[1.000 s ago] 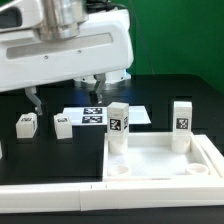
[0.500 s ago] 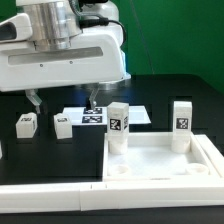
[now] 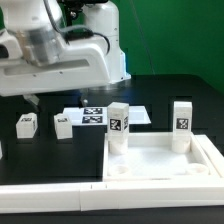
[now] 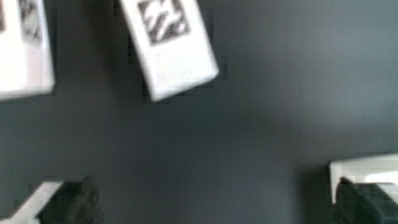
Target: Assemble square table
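At 5 o'clock in the exterior view, flat on the dark worktop (image 3: 160, 100): the white square plate (image 3: 165, 162), with round sockets showing along its near edge. Planted at the plate's 11 o'clock corner: an upright leg (image 3: 118, 128), tag toward the camera. At the 1 o'clock corner, likewise standing: a second upright leg (image 3: 181, 124). Off the plate, well apart from it at 9 o'clock of the view: a loose leg (image 3: 27, 124) lying on the worktop, and just beside it toward 3 o'clock a second loose leg (image 3: 63, 126). Between those and the plate, near the centre: the flat marker board (image 3: 95, 115). Along the near edge at 7 o'clock: a long white rail (image 3: 45, 195). Filling 10 to 11 o'clock: the bulky white arm (image 3: 60, 60), blurred, above the loose legs. In the wrist view: the pincer (image 4: 214, 200) with fingers (image 4: 68, 203) set wide apart, nothing between them but bare dark worktop. Beyond the fingers, blurred: two white tagged pieces, hard to identify for sure.
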Available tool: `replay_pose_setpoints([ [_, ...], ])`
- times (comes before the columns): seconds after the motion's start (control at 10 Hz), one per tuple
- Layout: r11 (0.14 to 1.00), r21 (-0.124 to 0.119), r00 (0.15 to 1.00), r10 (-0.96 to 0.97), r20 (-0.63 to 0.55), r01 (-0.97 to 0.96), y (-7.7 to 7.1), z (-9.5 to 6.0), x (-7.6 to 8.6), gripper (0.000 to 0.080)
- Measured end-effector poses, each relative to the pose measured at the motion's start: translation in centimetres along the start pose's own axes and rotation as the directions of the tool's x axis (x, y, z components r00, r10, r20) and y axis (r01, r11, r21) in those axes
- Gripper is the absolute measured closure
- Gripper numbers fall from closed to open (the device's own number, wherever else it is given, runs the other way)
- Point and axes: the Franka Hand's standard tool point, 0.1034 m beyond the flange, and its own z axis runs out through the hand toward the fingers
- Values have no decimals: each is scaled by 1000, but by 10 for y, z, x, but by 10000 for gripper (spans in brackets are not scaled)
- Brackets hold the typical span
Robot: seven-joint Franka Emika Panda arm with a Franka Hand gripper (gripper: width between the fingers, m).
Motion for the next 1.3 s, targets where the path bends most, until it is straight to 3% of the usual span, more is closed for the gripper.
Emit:
replay_pose_setpoints([
  [0.2,1000,24,993,-11,117,8,-3,0,-1,151],
  [0.5,998,50,946,9,324,-27,8,20,-13,151],
  [0.7,997,65,896,4,444,-37,2,23,-12,151],
  [1.0,997,66,895,-2,446,-31,5,26,-9,151],
  [1.2,996,59,879,24,476,-60,21,35,-16,151],
  [1.3,996,53,875,38,483,-72,18,38,-18,151],
])
